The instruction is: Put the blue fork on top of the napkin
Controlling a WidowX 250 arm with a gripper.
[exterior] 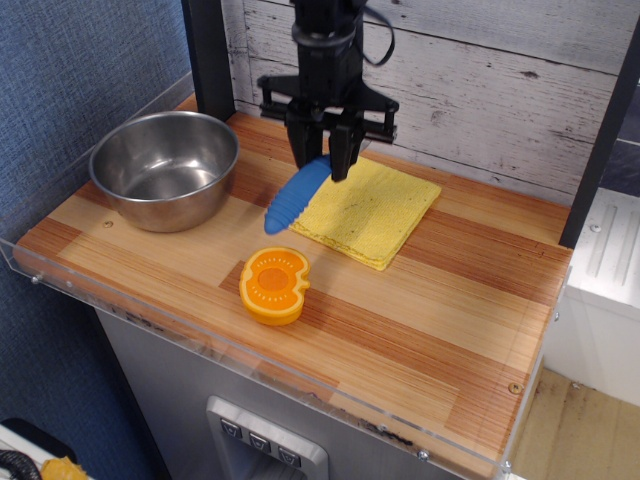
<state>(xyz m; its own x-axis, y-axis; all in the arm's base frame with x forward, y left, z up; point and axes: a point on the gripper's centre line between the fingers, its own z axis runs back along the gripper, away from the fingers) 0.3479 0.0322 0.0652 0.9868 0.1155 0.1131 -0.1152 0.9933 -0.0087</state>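
Note:
The napkin (pixel 365 212) is a flat yellow square lying on the wooden counter (pixel 430 310), right of the steel bowl. My black gripper (pixel 322 157) hangs over the napkin's left corner and is shut on the blue fork (pixel 294 196). The fork's ribbed blue handle slants down to the left, its tip past the napkin's left edge, above the wood. The tines are hidden between my fingers. I cannot tell whether the handle touches the napkin.
A steel bowl (pixel 165 168) stands at the left of the counter. A round orange toy slice (pixel 274 285) lies near the front edge, below the fork. A black post (pixel 207 55) and a white plank wall (pixel 480 70) rise behind. A clear lip (pixel 240 350) runs along the front edge.

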